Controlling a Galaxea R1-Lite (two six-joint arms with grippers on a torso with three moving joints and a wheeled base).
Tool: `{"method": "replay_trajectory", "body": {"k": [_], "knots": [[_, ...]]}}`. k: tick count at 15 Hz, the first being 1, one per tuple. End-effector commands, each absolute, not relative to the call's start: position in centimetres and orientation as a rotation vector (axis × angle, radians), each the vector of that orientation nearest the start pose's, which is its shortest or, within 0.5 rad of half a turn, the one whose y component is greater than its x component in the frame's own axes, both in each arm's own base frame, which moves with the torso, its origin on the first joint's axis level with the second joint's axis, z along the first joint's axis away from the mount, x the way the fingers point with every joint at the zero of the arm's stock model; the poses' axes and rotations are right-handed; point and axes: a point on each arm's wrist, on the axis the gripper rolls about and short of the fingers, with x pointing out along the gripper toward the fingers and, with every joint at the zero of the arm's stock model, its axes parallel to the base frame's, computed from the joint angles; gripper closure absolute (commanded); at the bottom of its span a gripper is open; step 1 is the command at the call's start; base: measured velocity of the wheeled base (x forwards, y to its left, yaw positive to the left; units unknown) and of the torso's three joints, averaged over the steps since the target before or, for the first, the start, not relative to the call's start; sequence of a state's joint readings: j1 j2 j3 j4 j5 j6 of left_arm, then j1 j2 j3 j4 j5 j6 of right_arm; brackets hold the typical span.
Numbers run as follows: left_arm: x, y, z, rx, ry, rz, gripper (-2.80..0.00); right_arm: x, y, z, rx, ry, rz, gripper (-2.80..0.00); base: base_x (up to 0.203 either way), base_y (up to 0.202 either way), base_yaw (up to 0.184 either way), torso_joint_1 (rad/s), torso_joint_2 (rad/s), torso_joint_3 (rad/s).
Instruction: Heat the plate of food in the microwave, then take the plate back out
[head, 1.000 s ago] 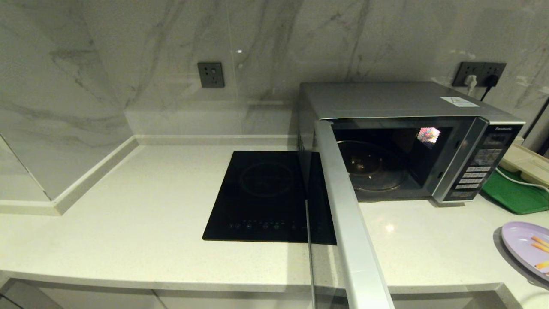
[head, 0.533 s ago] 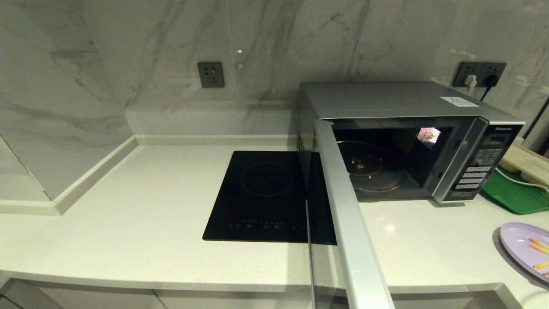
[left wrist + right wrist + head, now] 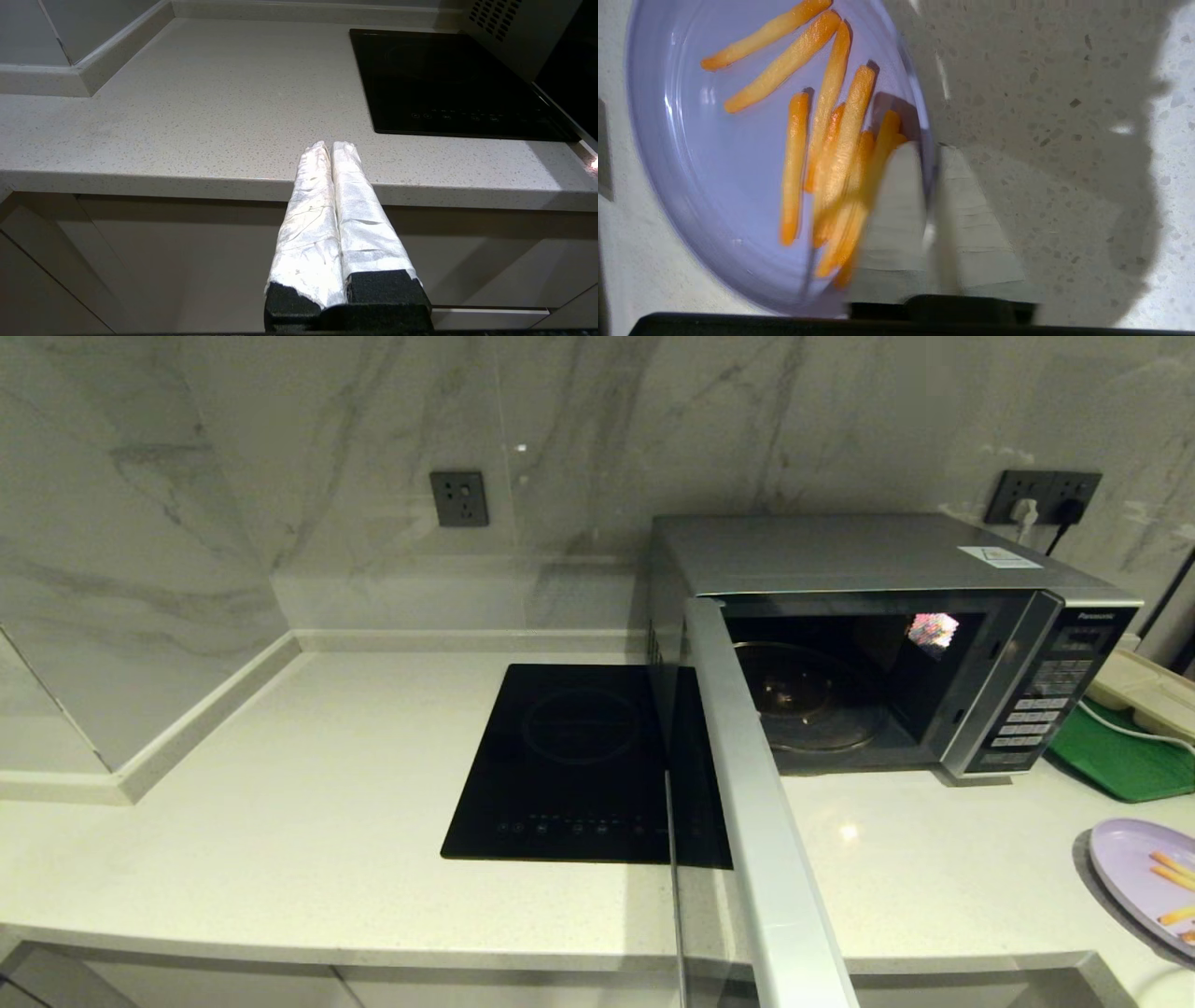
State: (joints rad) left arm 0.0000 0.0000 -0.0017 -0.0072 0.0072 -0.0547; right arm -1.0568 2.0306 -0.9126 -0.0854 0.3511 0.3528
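Observation:
The silver microwave [image 3: 868, 555] stands at the back right of the counter with its door [image 3: 747, 784] swung wide toward me. Its dark cavity holds only the glass turntable [image 3: 812, 695]. The lilac plate of food [image 3: 1134, 863] shows at the far right edge of the head view, with a dark shadow under its left side. In the right wrist view my right gripper [image 3: 931, 149] is shut on the rim of the plate [image 3: 714, 163], one finger inside beside the orange fries [image 3: 831, 140] and one outside. My left gripper [image 3: 331, 145] is shut and empty, parked higher than the counter, near its front edge.
A flat black induction cooktop [image 3: 569, 756] lies left of the open door. A green tray [image 3: 1120, 756] with a beige tray [image 3: 1144, 695] on it sits right of the microwave. Marble walls close the back and the left corner.
The plate has shifted slightly at the right edge of the head view, a little lower in the picture. The microwave door and the left arm have not moved.

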Motion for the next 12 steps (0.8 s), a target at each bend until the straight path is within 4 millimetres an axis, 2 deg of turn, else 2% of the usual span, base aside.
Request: {"method": "replay_trajectory", "body": {"k": [1,4,7,10,12], "knots": [[-2.3,0.0,7.7,-0.055,-0.008,0.007,0.00,16.9,-28.4,5.7,1.003,0.689,-0.790,-2.80,0.000,0.000,0.000,0.000,0.00,0.000],[-2.3,0.0,7.7,-0.055,-0.009,0.007,0.00,16.8,-28.3,6.3,0.991,0.671,-0.790,-2.80,0.000,0.000,0.000,0.000,0.00,0.000],[-2.3,0.0,7.7,-0.055,-0.009,0.007,0.00,16.5,-27.7,8.5,0.957,0.620,-0.780,-2.80,0.000,0.000,0.000,0.000,0.00,0.000],[-2.3,0.0,7.7,-0.055,-0.009,0.007,0.00,15.7,-25.8,12.7,0.925,0.550,-0.711,-2.80,0.000,0.000,0.000,0.000,0.00,0.000],[-2.3,0.0,7.7,-0.055,-0.009,0.007,0.00,15.2,-23.4,16.4,0.922,0.566,-0.645,-2.80,0.000,0.000,0.000,0.000,0.00,0.000]]}}
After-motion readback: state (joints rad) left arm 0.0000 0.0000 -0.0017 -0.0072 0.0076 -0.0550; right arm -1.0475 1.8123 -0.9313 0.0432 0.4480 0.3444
